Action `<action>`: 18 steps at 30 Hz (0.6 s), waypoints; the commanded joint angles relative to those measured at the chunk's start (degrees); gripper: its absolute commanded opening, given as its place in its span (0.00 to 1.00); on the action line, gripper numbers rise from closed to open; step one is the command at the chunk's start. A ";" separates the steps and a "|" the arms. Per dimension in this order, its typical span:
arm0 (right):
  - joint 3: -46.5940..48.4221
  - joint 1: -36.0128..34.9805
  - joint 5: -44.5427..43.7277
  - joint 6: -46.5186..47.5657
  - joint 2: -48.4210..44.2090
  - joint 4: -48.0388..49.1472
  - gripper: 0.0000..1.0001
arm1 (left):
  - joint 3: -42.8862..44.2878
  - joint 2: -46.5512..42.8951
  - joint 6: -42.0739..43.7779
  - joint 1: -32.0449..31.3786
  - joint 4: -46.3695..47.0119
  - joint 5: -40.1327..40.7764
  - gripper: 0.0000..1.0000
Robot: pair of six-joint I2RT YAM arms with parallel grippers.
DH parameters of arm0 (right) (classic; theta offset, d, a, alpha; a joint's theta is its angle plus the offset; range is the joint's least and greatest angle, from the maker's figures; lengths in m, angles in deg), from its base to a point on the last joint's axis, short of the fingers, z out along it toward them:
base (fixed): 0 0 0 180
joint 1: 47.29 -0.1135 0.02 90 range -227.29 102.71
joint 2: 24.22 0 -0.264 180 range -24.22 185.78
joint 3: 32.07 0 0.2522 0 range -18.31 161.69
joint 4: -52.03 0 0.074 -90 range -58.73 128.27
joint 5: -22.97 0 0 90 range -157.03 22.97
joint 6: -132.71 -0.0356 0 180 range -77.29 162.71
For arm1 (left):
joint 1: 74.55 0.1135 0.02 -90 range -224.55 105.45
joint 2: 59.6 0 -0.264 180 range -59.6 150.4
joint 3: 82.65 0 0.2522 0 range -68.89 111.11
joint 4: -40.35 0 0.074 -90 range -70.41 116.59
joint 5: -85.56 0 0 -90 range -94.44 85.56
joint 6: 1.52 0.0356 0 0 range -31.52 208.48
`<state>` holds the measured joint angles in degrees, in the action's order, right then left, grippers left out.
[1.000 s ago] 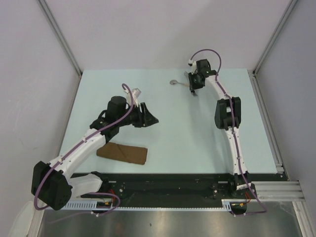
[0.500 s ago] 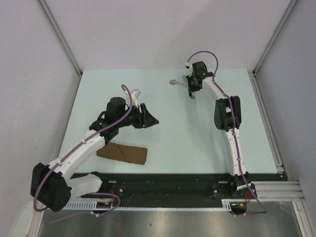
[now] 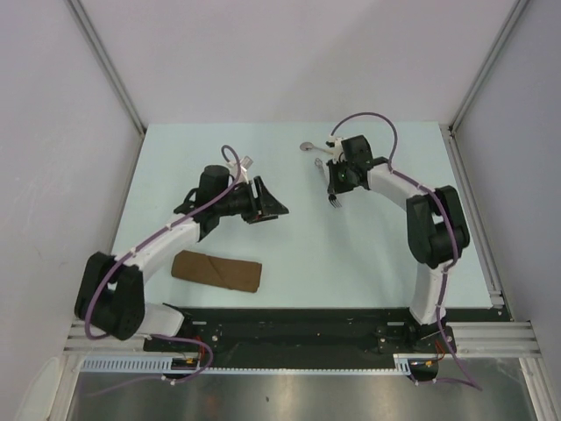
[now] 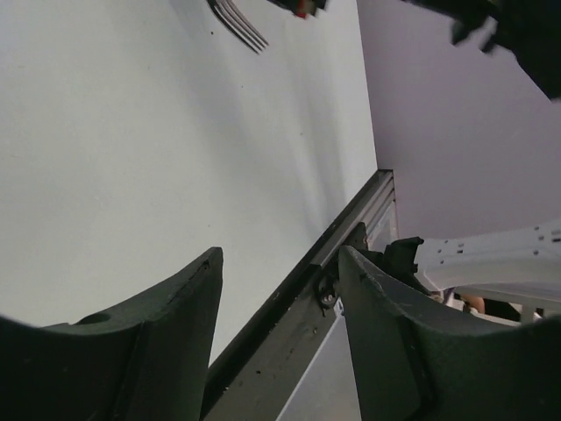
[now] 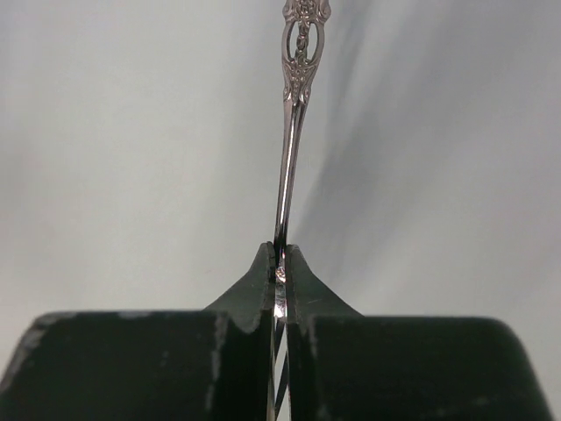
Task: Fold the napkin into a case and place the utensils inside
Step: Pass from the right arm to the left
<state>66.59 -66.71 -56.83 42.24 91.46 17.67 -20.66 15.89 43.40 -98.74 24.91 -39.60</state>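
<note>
At the far side of the table (image 3: pixel 368 254), a little right of centre, the right gripper (image 5: pixel 280 263) is clenched on the fork (image 5: pixel 294 114). Its two fingers pinch the slender neck edge-on, with the ornate handle end pointing away from the wrist and the tines toward the near edge. Whether the tines are clear of the surface cannot be told from above. The spoon (image 3: pixel 308 146) lies on the table just beyond and to the left of that gripper, apart from it. The napkin (image 3: pixel 217 271) is already folded into a long, flat brown strip. It lies well apart from the fork, at the near left of the table beside the left arm. The left gripper (image 4: pixel 279 267) hangs over the middle of the table with its fingers spread and nothing between them. The step in hand looks like carrying the fork across to the open left gripper, to hand it over. The pinch is on a thin, smooth bit of metal, so the fork could swivel between the pads, and a slow, level carry with no sudden wrist turns seems wise. Before it comes down, the fork should be turned to run along the length of the strip and should approach from the open end. Which end that is the pictures do not show. Once free, the right gripper would probably do best pressing or lifting the top layer there, so the tines slide in rather than pushing the whole cloth along.
</note>
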 commanded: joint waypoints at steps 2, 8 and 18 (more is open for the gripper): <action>-12.72 -6.06 6.32 -3.83 -15.73 7.24 0.00 | 6.96 7.39 -1.33 0.80 5.19 -8.96 0.61; -25.12 -14.32 12.04 -5.69 -30.59 10.49 0.00 | 6.62 11.62 -1.32 1.33 6.40 -11.51 0.62; -28.21 -22.15 11.60 -4.02 -40.09 4.52 0.00 | 1.26 11.00 -1.93 1.51 6.84 -10.46 0.59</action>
<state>38.70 -87.21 -46.08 37.73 54.33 22.83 -16.88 27.78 42.44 -97.73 27.97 -48.39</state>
